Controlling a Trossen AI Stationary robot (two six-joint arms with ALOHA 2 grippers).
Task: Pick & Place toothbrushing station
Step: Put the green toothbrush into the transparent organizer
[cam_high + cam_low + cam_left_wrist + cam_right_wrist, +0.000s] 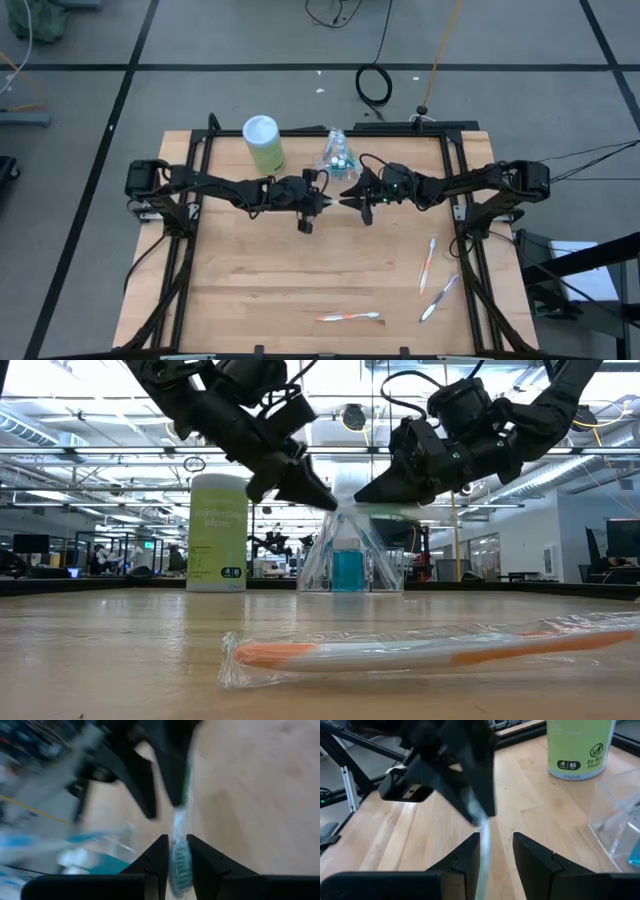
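left gripper (174, 851) clamped on green toothbrush (181, 862) | right gripper (496, 851) fingers apart around its other end | both mid-air above worktop (250, 280), near clear bag (337, 152)

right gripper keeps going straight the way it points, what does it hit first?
Most likely the left gripper: the right gripper points at it tip to tip over the table, a wrapped toothbrush spanning the small gap between them. Heights look matched in the low view; depth is uncertain.

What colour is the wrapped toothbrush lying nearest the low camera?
Orange and white toothbrush, shown best in the low view.
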